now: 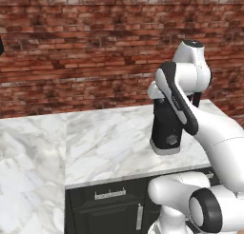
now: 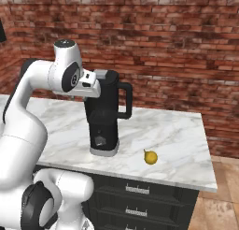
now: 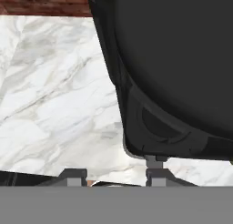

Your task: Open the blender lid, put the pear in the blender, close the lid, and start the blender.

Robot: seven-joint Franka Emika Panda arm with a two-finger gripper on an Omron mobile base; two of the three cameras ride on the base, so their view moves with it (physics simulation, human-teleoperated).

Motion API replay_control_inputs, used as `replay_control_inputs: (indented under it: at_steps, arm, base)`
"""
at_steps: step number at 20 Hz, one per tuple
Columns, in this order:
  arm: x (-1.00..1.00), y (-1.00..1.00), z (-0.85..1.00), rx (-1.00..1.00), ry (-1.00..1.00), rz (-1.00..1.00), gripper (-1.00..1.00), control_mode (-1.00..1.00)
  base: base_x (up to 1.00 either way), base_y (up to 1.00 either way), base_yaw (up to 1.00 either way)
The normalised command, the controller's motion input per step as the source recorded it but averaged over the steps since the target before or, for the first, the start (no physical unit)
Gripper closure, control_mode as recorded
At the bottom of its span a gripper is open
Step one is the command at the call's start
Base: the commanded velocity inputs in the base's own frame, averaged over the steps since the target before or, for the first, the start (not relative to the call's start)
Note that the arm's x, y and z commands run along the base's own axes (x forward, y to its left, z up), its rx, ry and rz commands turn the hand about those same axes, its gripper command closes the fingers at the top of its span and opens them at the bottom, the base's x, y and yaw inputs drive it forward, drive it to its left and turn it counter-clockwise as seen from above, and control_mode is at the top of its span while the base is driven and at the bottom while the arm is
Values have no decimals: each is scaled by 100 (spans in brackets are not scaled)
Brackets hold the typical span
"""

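Red-brown brick wall (image 2: 177,42) behind, rough courses with pale mortar. White marble table (image 2: 177,145), grey-veined, polished, squared edge. Below it, dark cabinet drawers (image 2: 140,196) with slim metal handles.

Tall black blender (image 2: 103,117) upright on the table, near the front edge: dark smooth jar, looped side handle, flared base with pale rim and a grey knob on the front. In the left base view, blender (image 1: 166,131) partly masked by the white arm. In the hand view, blender (image 3: 182,73) seen very close as a glossy black rounded mass over the marble. No legible writing or brand marks.

Flat black blender lid (image 2: 109,73) seated on the jar top, closed.

Claw (image 2: 95,84) level with the jar's upper part, against its left side near the lid; finger tips (image 3: 156,166) low in the hand view. Open.

Small yellow pear (image 2: 150,157), smooth, short dark stem, lying on the table near the front edge, right of the blender and apart from it.
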Motion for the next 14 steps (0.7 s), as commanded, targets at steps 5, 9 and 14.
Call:
replay_control_inputs:
  at_steps: [5,9,14]
  arm:
    - [-18,0,2,0,-13,0,-100,-100]
    - [-36,-25,61,0,-35,-3,-100,-100]
    - [-20,-40,93,0,-26,-5,-100,-100]
  base:
    - [0,0,0]
    - [0,0,0]
    - [0,0,0]
